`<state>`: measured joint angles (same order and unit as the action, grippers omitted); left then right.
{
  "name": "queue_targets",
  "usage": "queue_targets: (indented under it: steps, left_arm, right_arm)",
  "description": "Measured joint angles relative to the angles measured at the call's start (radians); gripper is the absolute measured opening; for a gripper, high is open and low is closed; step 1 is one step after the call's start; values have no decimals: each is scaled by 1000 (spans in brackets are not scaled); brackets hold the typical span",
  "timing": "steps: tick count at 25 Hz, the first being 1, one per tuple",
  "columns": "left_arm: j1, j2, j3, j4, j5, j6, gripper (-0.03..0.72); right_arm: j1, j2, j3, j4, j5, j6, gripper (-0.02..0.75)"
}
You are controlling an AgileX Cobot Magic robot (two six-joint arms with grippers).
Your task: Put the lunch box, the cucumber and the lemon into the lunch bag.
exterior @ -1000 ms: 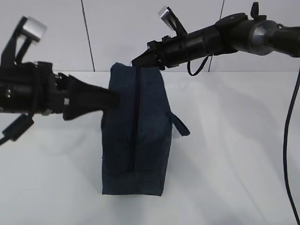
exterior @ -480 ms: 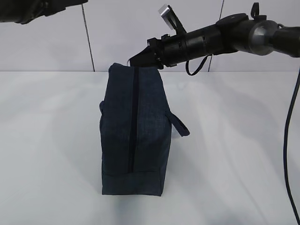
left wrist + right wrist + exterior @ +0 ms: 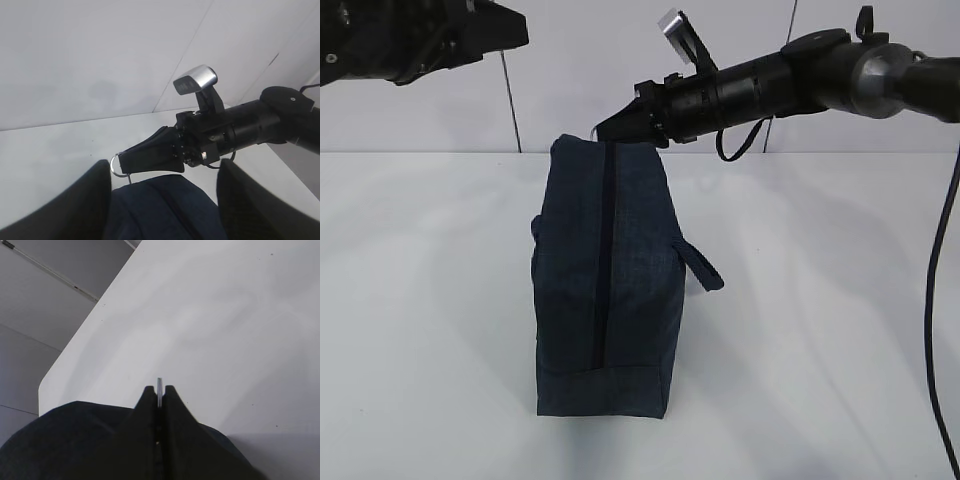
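**Exterior view first: right gripper on the zipper ring, bag zipped**

Exterior view: lunch bag (image 3: 605,280) stands mid-frame on the white table (image 3: 820,330), zipper (image 3: 604,250) running down its top face and looking zipped along all I can see. My right gripper (image 3: 612,128) sits at the bag's far top end, upper centre. Left gripper (image 3: 495,25) is up in the upper left corner, well apart from the bag; jaw state unreadable here. Strap loop (image 3: 703,268) sticks out right of the bag.

Left wrist view: own fingers (image 3: 82,205) frame the bottom edge, set wide with nothing between them. Centre frame, right gripper (image 3: 150,157) pinches the silver ring pull (image 3: 116,164), which pokes out at its tip, above the bag (image 3: 160,207).

Right wrist view: jaws pressed tight on a thin metal sliver, the ring (image 3: 159,386), bottom centre, bag fabric (image 3: 65,440) below.

My judgement on doing this step well: draw the ring straight along the zipper line, keep the pinch firm, and bring the left down to steady the bag so it doesn't drag or tip.

Hidden: lunch box, cucumber and lemon appear in no view; I can't say whether they're inside. Slider itself is covered by the fingers.
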<state>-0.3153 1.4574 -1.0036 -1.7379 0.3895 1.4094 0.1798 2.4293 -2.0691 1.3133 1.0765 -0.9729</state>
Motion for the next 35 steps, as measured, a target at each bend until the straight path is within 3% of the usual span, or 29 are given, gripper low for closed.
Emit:
queue_targets:
  steps: [10, 13, 26, 29, 35]
  left_arm:
    - [0, 38, 0, 8, 13, -29, 466]
    - [0, 62, 0, 82, 84, -56, 466]
    - [0, 141, -285, 818, 302, -790, 465]
    - [0, 198, -346, 908, 373, -878, 465]
    - [0, 292, -445, 968, 414, -984, 465]
  right_arm:
    - [0, 0, 0, 0, 11, 0, 20]
    - [0, 0, 0, 0, 10, 0, 20]
    - [0, 0, 0, -3, 23, -4, 20]
    - [0, 0, -1, -3, 23, -4, 20]
    - [0, 0, -1, -3, 25, -4, 20]
